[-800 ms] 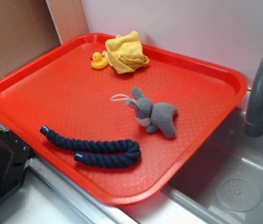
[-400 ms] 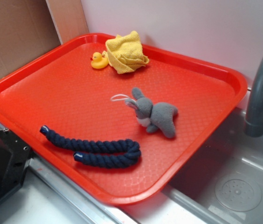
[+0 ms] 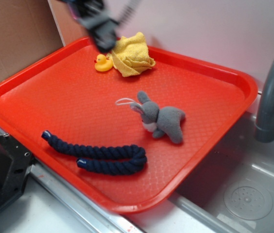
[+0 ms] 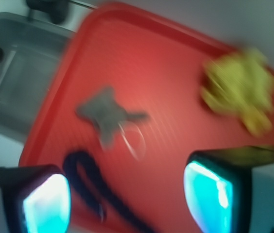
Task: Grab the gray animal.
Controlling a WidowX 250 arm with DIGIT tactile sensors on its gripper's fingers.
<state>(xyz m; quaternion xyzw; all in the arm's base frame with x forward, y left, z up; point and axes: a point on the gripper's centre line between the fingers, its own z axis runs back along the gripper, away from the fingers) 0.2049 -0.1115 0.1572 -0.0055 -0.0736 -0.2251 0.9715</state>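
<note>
Lying on its side near the middle of the red tray [image 3: 40, 80], the gray animal [image 3: 161, 119] has its white loop string [image 3: 124, 102] at the head end, and nothing touches it. The claw [image 3: 104, 41] is blurred, high over the far edge of the tray, beside the yellow cloth [image 3: 131, 54] and the yellow duck [image 3: 103, 63]. In the wrist view its two fingers [image 4: 210, 189] stand wide apart with nothing between them, and a dark blue rope [image 3: 95, 154] lies near the front edge.

Gripper [image 3: 105, 39] blurred at upper left of the exterior frame, pointing down and to the right, arm running off the top edge. In the wrist frame, fingers [image 4: 44, 204] at lower left and lower right, spread wide apart, nothing between them.
</note>
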